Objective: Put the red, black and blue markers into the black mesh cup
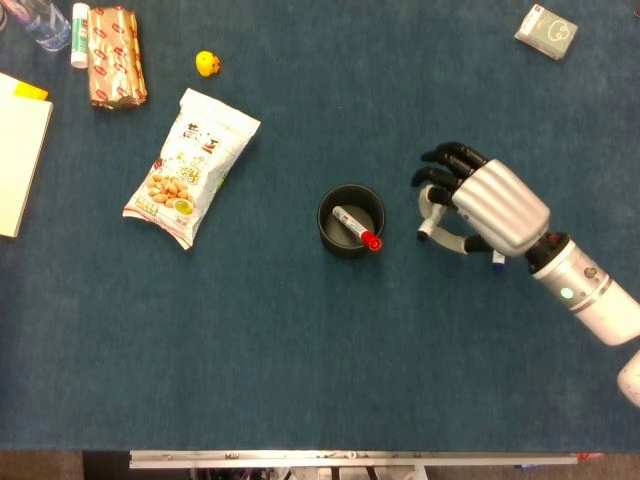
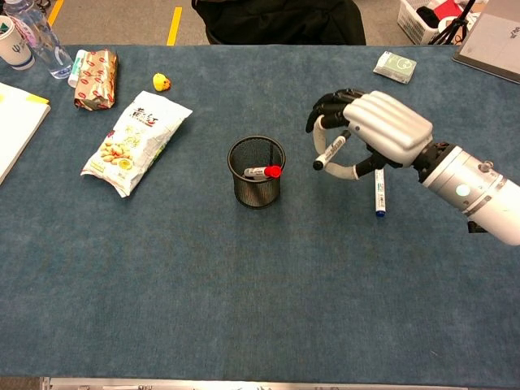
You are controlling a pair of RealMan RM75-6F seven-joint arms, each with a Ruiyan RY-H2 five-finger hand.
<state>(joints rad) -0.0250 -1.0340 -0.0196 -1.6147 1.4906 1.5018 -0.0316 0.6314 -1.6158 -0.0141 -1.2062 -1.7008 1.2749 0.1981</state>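
The black mesh cup (image 1: 351, 221) (image 2: 257, 172) stands mid-table with the red marker (image 1: 357, 229) (image 2: 262, 171) leaning inside it, red cap at the rim. My right hand (image 1: 482, 203) (image 2: 370, 133) hovers right of the cup, raised off the cloth, and pinches the black marker (image 1: 428, 222) (image 2: 328, 153), whose black tip points down toward the cup. The blue marker (image 2: 379, 192) lies on the table under the hand; only its blue end (image 1: 497, 263) shows in the head view. My left hand is not visible.
A snack bag (image 1: 191, 166) lies left of the cup, with a yellow duck (image 1: 207, 63), a wrapped bar (image 1: 116, 56) and a bottle (image 1: 40, 25) at the far left. A small box (image 1: 546, 31) sits at the far right. A pale board (image 1: 20, 160) is at the left edge.
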